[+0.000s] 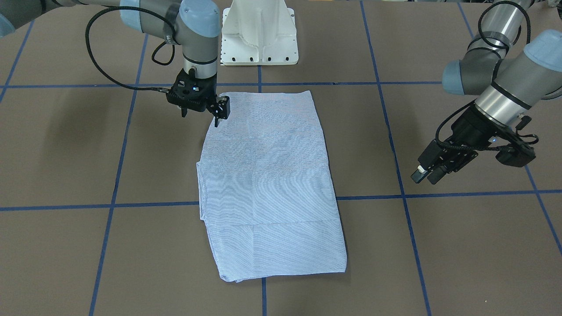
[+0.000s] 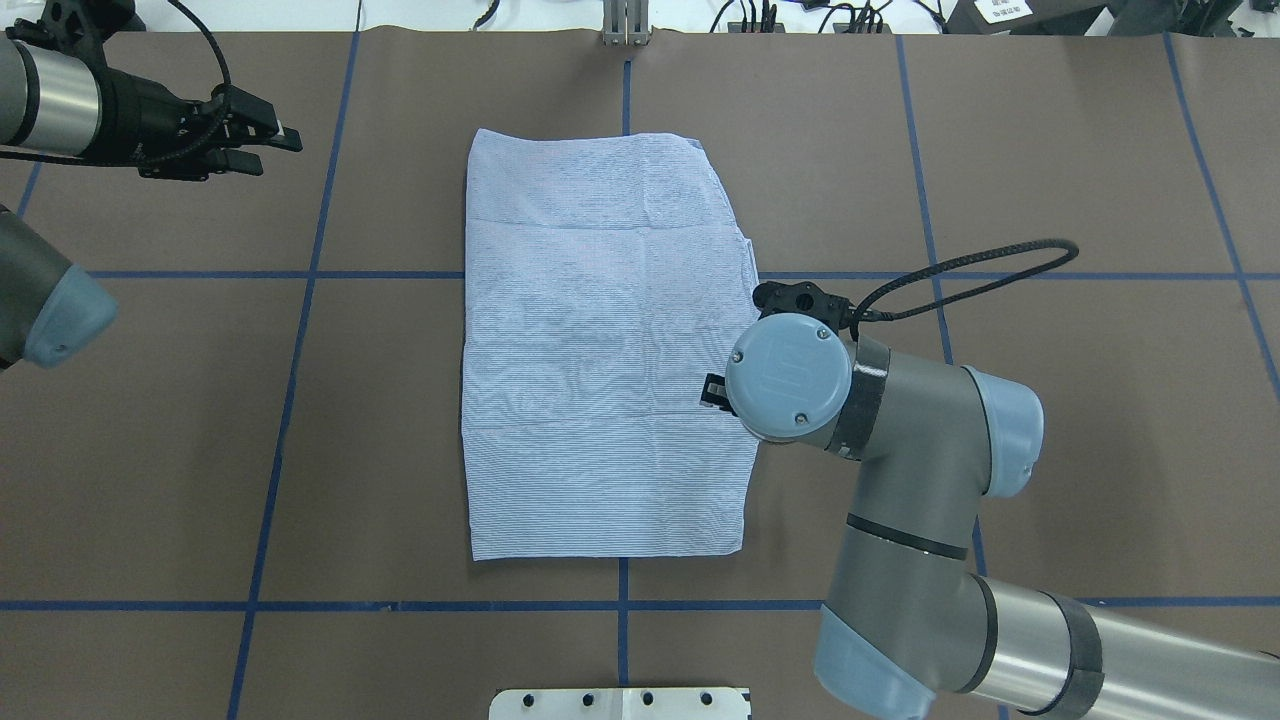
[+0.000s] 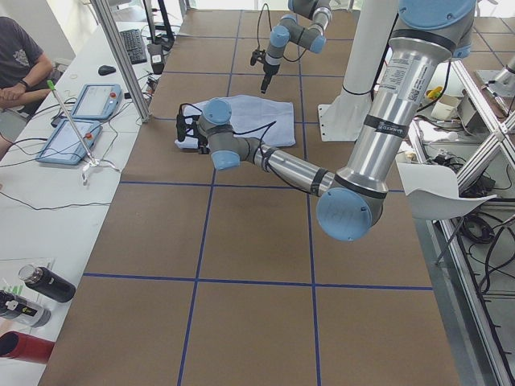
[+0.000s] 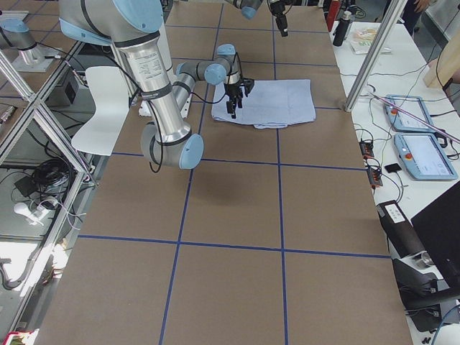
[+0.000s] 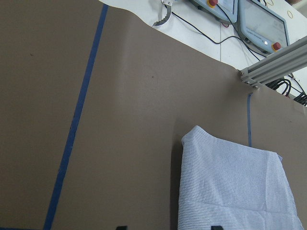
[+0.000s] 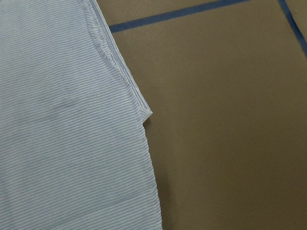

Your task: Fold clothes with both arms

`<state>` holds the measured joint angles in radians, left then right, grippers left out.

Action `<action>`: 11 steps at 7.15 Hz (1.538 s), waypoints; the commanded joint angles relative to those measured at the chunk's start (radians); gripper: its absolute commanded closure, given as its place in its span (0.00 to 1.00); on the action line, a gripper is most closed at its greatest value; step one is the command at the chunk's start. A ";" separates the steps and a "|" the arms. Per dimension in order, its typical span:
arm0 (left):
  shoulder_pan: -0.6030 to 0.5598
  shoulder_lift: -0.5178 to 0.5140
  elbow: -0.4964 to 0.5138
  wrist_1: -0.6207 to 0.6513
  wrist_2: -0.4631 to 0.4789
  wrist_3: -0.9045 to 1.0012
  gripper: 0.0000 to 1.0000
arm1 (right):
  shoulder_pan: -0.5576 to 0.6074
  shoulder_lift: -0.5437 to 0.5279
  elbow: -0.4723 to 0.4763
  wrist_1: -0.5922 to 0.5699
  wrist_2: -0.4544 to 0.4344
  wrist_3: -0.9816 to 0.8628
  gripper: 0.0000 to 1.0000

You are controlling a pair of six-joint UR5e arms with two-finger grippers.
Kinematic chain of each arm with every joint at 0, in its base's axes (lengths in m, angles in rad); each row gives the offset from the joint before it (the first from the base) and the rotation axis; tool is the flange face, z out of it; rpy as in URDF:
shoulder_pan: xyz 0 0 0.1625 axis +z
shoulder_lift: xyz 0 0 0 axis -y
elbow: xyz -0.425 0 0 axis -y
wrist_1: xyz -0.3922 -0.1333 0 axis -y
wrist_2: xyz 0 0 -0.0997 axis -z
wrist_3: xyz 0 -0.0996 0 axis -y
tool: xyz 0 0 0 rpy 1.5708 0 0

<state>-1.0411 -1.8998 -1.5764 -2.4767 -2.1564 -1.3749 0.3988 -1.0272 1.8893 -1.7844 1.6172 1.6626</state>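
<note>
The light blue and white striped shirt (image 1: 268, 184) lies flat on the brown table, folded into a long rectangle (image 2: 600, 350). My right gripper (image 1: 199, 118) hangs open just above the shirt's right edge, at the end near the robot's base, with nothing between its fingers. In the overhead view the right wrist's blue cap (image 2: 790, 375) hides that gripper. The right wrist view shows the layered shirt edge (image 6: 62, 134) and bare table. My left gripper (image 1: 426, 175) is open and empty, held well to the left of the shirt over bare table (image 2: 275, 150). The left wrist view shows the shirt's far corner (image 5: 235, 191).
Blue tape lines (image 1: 373, 83) divide the brown table into squares. The white base pedestal (image 1: 259, 35) stands at the robot's side. A side desk with two tablets (image 3: 80, 121) and a seated person (image 3: 20, 64) lies beyond the far edge, behind an aluminium post (image 3: 121, 56).
</note>
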 commanded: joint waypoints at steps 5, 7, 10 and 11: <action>0.000 0.002 -0.002 -0.001 0.004 -0.001 0.34 | -0.124 -0.057 0.011 0.138 -0.037 0.832 0.13; 0.000 0.002 -0.002 -0.001 0.007 -0.001 0.34 | -0.147 -0.119 0.010 0.270 -0.057 0.902 0.14; 0.000 0.002 -0.007 -0.001 0.010 -0.003 0.34 | -0.187 -0.119 -0.006 0.270 -0.074 0.901 0.13; 0.000 0.001 -0.007 -0.001 0.010 -0.001 0.34 | -0.190 -0.119 -0.007 0.270 -0.076 0.899 0.14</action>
<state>-1.0416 -1.8978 -1.5827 -2.4774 -2.1464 -1.3770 0.2170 -1.1453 1.8858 -1.5150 1.5470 2.5623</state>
